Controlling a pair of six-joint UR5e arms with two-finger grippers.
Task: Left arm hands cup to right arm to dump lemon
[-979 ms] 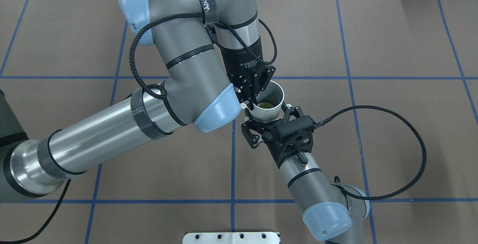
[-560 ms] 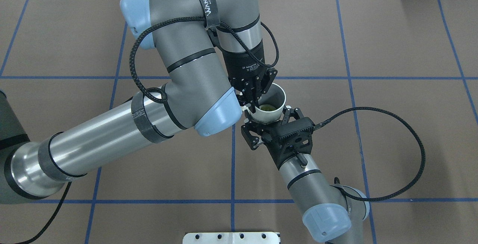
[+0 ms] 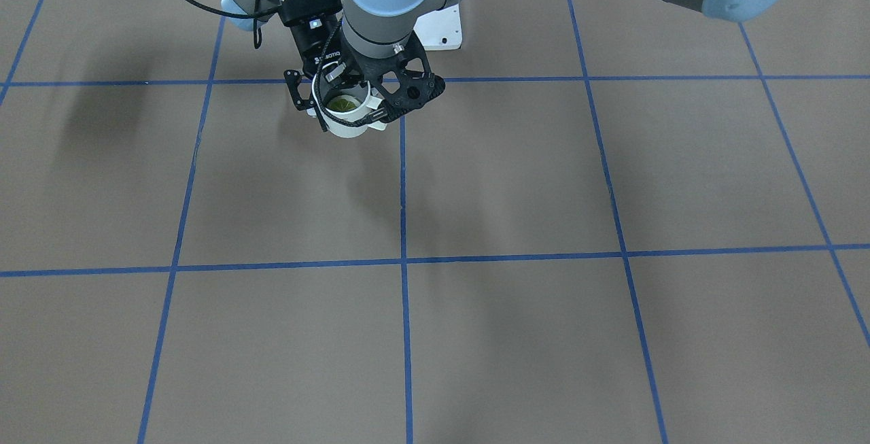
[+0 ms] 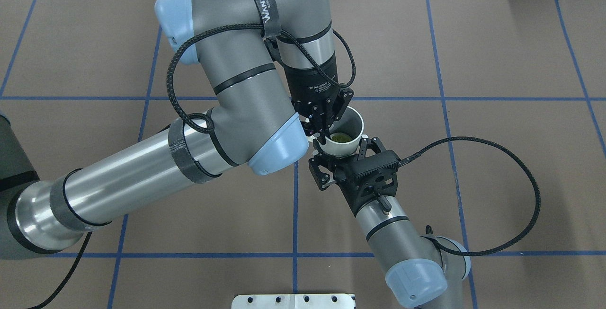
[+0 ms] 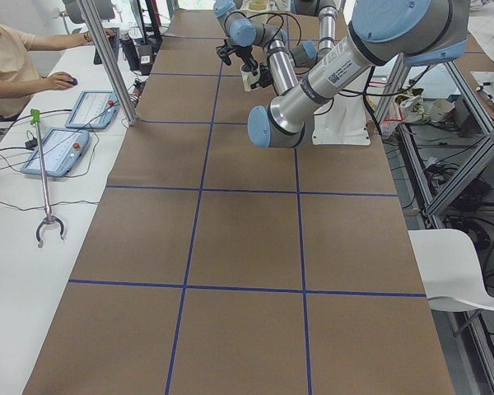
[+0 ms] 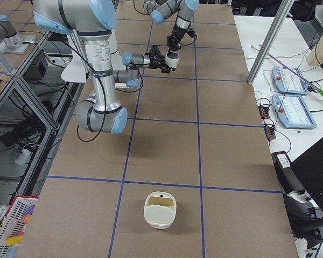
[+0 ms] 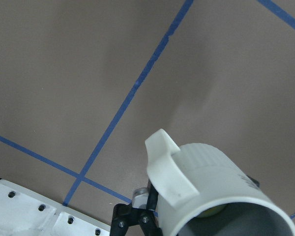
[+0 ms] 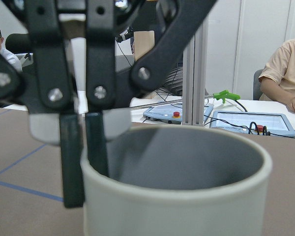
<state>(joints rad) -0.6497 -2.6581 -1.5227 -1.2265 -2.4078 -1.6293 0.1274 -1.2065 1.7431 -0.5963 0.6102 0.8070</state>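
Exterior right: cream bin (image 6: 160, 210) sits well apart from the cup (image 6: 174, 59)

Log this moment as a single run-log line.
phase: handover | left tool: shut on cup rim | right tool: closed on cup's sides | lemon: inside cup | cup: held above table
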